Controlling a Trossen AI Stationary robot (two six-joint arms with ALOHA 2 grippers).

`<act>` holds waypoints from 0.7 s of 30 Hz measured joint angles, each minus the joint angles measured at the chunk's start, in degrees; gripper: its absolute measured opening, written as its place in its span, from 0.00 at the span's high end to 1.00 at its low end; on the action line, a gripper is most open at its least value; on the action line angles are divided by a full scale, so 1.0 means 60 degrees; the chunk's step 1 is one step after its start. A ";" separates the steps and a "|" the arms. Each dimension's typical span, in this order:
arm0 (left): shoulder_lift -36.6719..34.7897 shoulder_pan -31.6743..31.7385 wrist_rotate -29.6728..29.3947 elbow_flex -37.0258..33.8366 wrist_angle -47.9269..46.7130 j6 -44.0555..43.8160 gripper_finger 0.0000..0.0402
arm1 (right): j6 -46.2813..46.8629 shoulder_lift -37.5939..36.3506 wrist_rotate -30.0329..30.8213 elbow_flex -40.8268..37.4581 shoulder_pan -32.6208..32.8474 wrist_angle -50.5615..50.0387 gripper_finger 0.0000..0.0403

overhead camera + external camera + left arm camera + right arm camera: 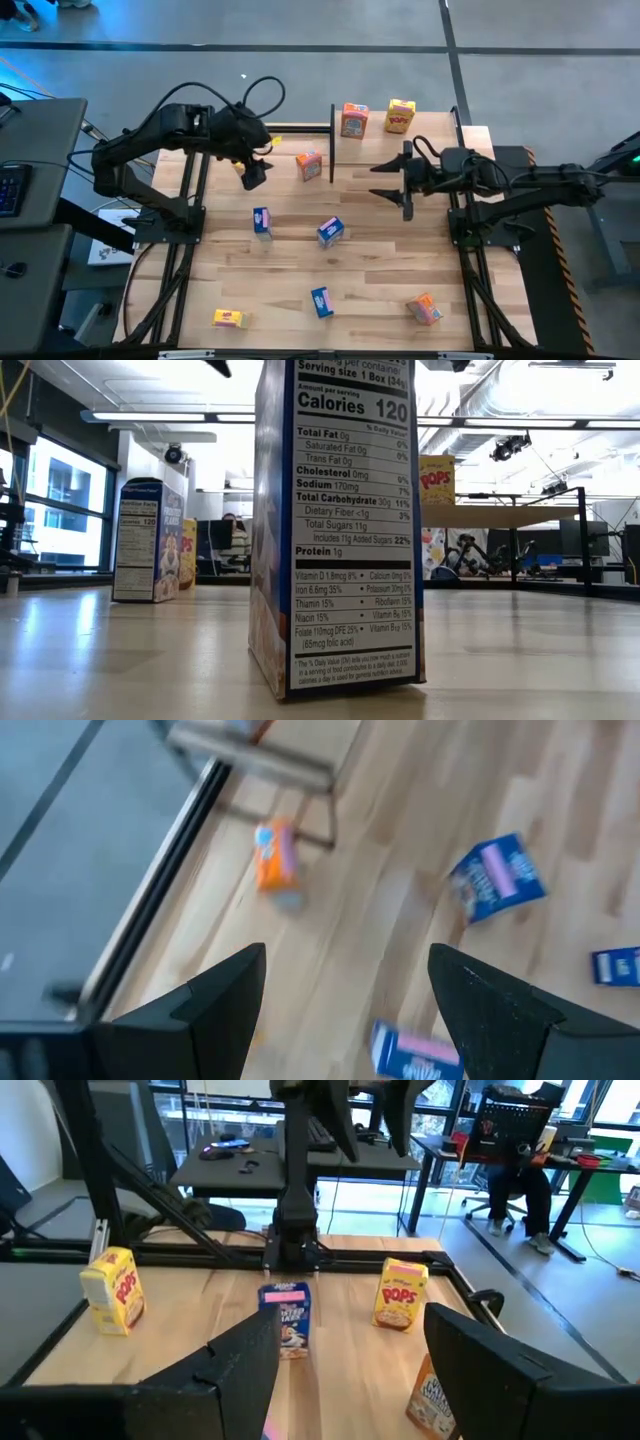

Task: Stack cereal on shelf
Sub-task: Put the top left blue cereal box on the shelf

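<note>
Both tools hang above the desk (380,250) with their fingers spread apart and nothing between them: the left tool (254,174) near the shelf's end, the right tool (392,190) just on the other side of it. Two cereal boxes (354,120) stand on the shelf (375,135). An orange box (308,165) stands beside the shelf, and the other boxes are scattered over the desk.

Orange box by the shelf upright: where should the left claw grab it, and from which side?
Judging from the high view, the orange box stands upright, apart from the black upright. Best to come from above and close across its two narrow sides near the top; the left claw, open, is beside it.
</note>
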 joint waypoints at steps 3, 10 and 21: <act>0.0006 -0.0187 -0.0504 0.0000 -0.0569 -0.0956 0.32 | 0.0481 0.0161 0.0013 0.0183 0.0000 -0.0022 0.41; 0.0011 -0.0521 -0.1136 0.0000 -0.1525 -0.3670 0.32 | 0.1142 0.0296 0.0064 0.0377 0.0000 -0.0182 0.41; 0.0188 -0.1067 -0.0870 0.0004 -0.1737 -0.6237 0.32 | 0.1225 0.0293 0.0072 0.0380 0.0000 -0.0463 0.41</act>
